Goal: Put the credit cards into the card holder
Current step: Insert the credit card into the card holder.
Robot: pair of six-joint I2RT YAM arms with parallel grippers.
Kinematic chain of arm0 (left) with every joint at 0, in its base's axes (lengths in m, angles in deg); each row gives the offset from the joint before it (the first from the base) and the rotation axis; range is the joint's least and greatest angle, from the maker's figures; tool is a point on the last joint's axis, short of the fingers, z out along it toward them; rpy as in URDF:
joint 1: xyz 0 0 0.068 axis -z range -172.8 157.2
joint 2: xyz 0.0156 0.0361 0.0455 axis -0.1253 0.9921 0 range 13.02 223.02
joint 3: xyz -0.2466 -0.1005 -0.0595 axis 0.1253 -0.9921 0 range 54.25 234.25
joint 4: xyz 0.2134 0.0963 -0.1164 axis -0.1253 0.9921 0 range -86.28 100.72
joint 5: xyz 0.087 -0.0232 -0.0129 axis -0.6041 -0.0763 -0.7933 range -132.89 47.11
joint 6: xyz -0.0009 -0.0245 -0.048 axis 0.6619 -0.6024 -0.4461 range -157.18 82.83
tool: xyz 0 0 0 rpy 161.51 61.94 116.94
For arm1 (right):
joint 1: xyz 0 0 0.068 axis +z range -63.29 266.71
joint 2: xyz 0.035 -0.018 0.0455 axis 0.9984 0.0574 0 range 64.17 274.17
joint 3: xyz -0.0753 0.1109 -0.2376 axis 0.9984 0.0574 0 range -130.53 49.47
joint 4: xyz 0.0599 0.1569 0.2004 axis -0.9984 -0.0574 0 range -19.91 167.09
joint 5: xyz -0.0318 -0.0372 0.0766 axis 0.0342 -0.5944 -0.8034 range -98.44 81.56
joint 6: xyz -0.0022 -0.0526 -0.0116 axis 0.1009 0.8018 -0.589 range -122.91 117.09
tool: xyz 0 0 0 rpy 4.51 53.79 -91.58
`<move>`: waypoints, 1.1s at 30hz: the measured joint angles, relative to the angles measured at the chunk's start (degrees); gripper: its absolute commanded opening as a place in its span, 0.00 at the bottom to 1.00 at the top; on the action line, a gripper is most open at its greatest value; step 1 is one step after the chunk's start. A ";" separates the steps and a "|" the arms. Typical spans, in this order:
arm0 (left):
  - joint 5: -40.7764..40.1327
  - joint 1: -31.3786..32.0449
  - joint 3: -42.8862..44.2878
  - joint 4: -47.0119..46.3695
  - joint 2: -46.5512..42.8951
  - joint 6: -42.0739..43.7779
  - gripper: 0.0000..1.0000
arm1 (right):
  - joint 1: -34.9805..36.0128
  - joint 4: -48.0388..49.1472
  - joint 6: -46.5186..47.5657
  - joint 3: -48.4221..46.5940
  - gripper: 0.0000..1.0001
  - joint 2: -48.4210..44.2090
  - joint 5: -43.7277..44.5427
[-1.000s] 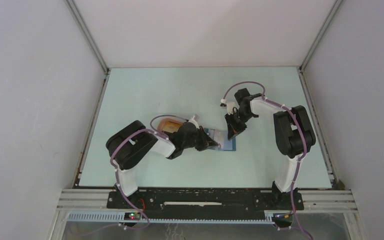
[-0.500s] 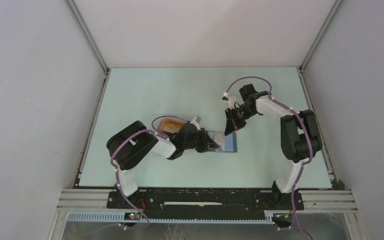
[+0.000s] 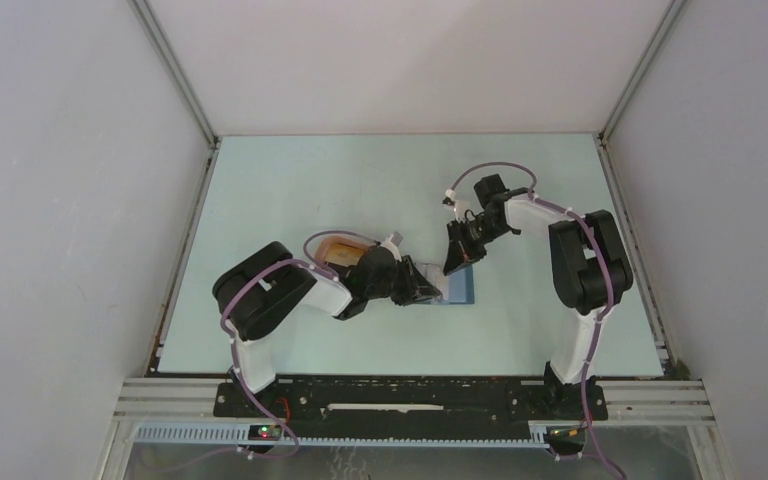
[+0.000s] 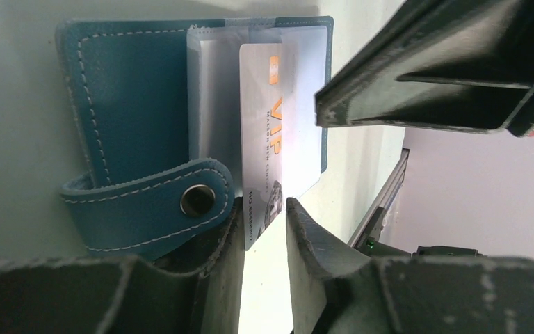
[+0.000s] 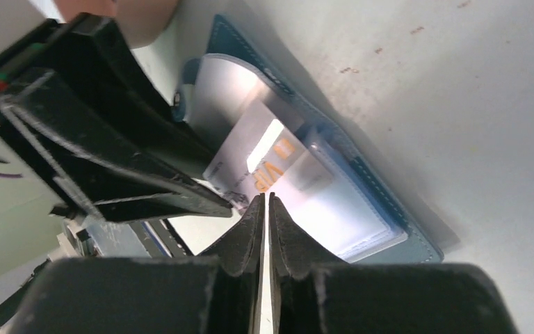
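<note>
A small dark-blue stitched folding card holder (image 4: 132, 90) is laid open on the pale green counter (image 3: 340, 180) between the two claws, with its snap strap (image 4: 146, 202) turned toward the left claw (image 4: 263, 212). A whitish plastic credit card printed "VIP" in orange (image 4: 261, 125) is lodged partway in a clear plastic sleeve (image 4: 212, 90) of the holder. Its near end juts out between the left claw's fingers, which are parted, with a gap visible on one side of the card, so it is not judged to be clamped. The right claw (image 5: 265, 203) is seen with its fingers drawn together on nothing, its tips poised over the card's exposed part; contact cannot be told. The step in hand is judged to be the seating of this card. It would best be done by a push along the card's short axis, kept flat and in line with the sleeve, so that no corner is caught at the sleeve's mouth and the card is not bowed. The holder should be pinned meanwhile, being light and likely to slide. A salmon-pink tray (image 3: 332, 243) is partly hidden behind the left arm; its contents cannot be made out.
</note>
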State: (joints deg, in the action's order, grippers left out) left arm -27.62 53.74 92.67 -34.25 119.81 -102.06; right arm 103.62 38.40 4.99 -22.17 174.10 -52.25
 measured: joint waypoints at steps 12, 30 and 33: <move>-0.02 -0.07 -0.17 0.44 -2.03 0.96 0.39 | 1.16 -1.05 -0.17 -0.02 0.10 1.75 7.82; -0.04 -2.86 -1.90 1.22 -3.56 2.62 0.37 | 1.49 -2.23 -0.07 -0.83 0.11 2.01 9.09; -0.02 -2.86 -1.90 1.73 -3.56 2.97 0.32 | 1.49 -2.25 0.11 -0.85 0.11 2.01 9.09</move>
State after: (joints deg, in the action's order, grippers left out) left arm -27.64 50.88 90.77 -32.53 116.24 -99.08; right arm 105.10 36.15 5.10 -23.02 176.11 -43.16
